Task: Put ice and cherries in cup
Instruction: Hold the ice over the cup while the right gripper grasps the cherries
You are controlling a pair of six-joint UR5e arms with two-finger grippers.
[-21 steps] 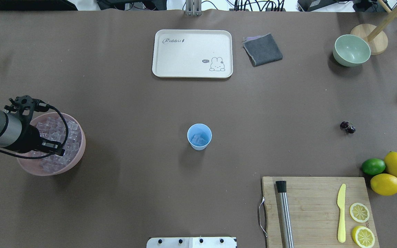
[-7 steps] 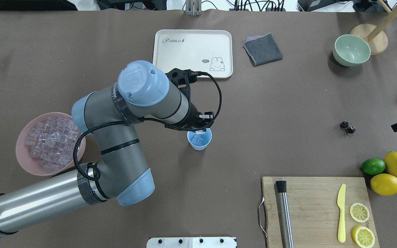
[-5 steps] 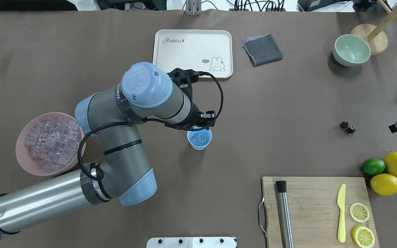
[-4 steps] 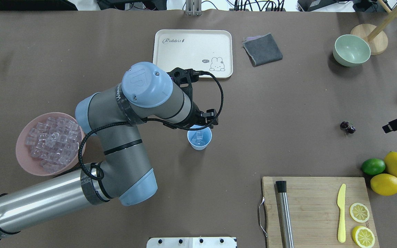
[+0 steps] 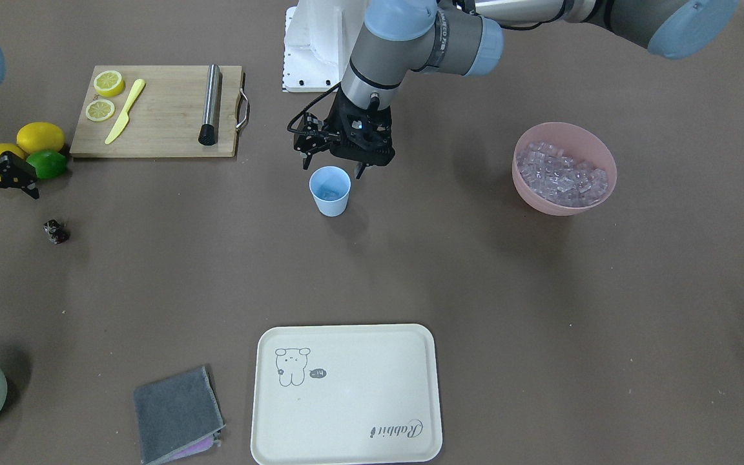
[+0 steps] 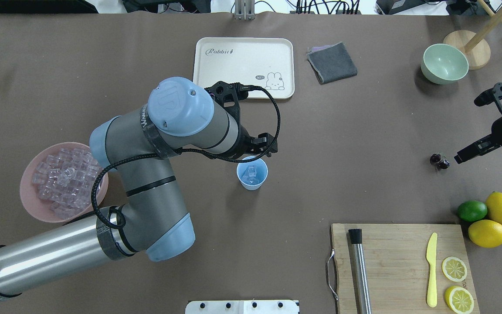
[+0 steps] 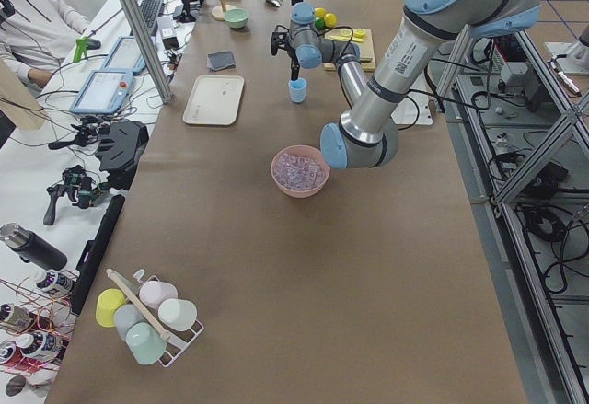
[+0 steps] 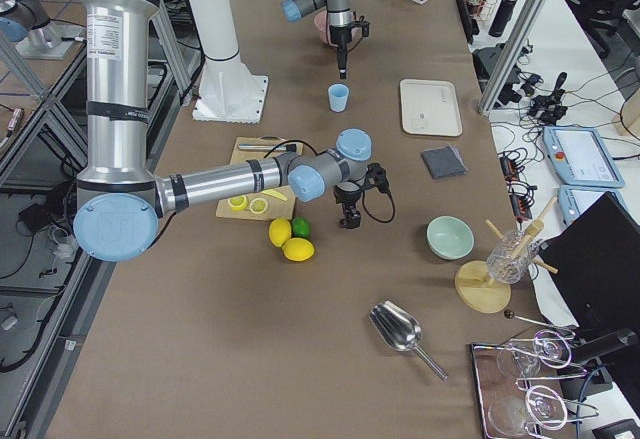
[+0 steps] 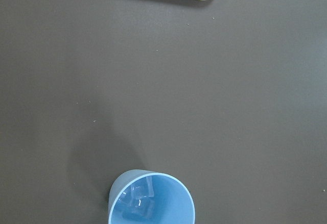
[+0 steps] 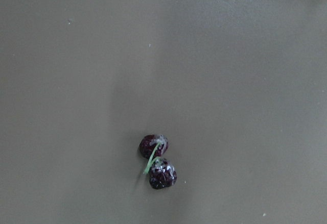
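The light blue cup [image 6: 252, 173] stands mid-table with a few ice cubes [image 9: 137, 201] inside; it also shows in the front view [image 5: 330, 190]. My left gripper [image 5: 336, 166] hangs open and empty just above the cup's robot-side rim, partly hidden by the wrist in the overhead view [image 6: 257, 153]. More ice [image 6: 63, 179] fills the pink bowl [image 6: 28, 205]. The dark cherries [image 6: 439, 161] lie on the table at the right, two fruits on a green stem [image 10: 157, 162]. My right gripper [image 6: 463, 156] is open and empty, just right of the cherries and above the table [image 5: 5, 201].
A cream tray [image 6: 243, 67], a grey cloth [image 6: 332, 62] and a pale green bowl [image 6: 444, 63] sit at the far side. A cutting board [image 6: 399, 266] with muddler, yellow knife and lemon slices is near right. Two lemons [image 6: 495, 220] and a lime [image 6: 472, 210] lie beside it.
My left arm swung from the pink bowl to the cup, opened and dropped an ice cube in. My right gripper has moved in from the right edge toward the cherries.
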